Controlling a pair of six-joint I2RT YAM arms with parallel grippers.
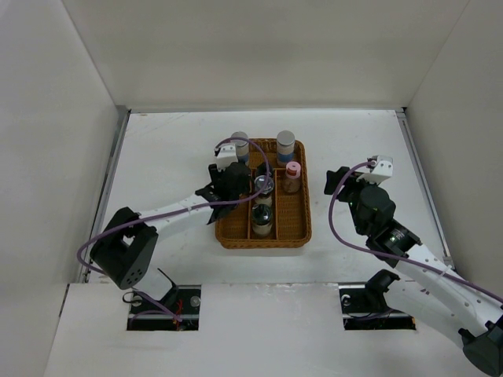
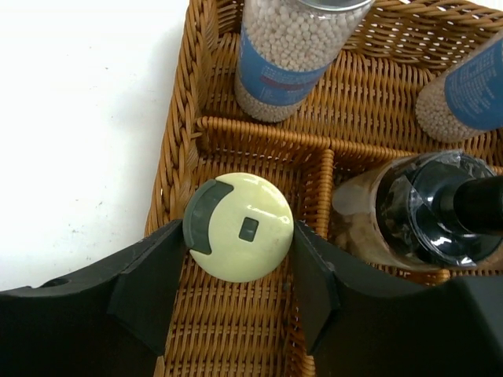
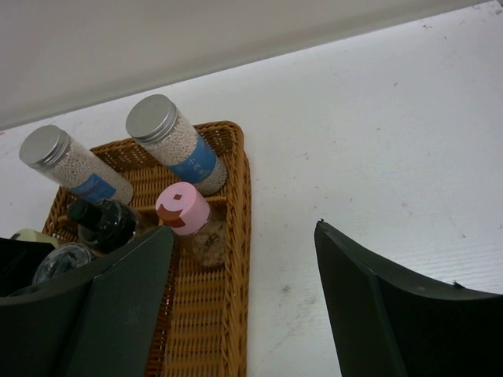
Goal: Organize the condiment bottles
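Left gripper (image 2: 236,245): jaws bracket the cream shaker (image 2: 242,216), which stands in the left compartment of the wicker tray (image 2: 187,102). Whether they pinch it or merely touch cannot be told. Right gripper (image 3: 244,229): jaws wide apart, empty, above the table (image 3: 377,141) beside the tray. The right wrist and top views show the pink-topped shaker (image 3: 182,209).

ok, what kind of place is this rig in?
Probably a lab test cell: plain white panels box in a white table holding a brown wicker divided tray of condiment jars.
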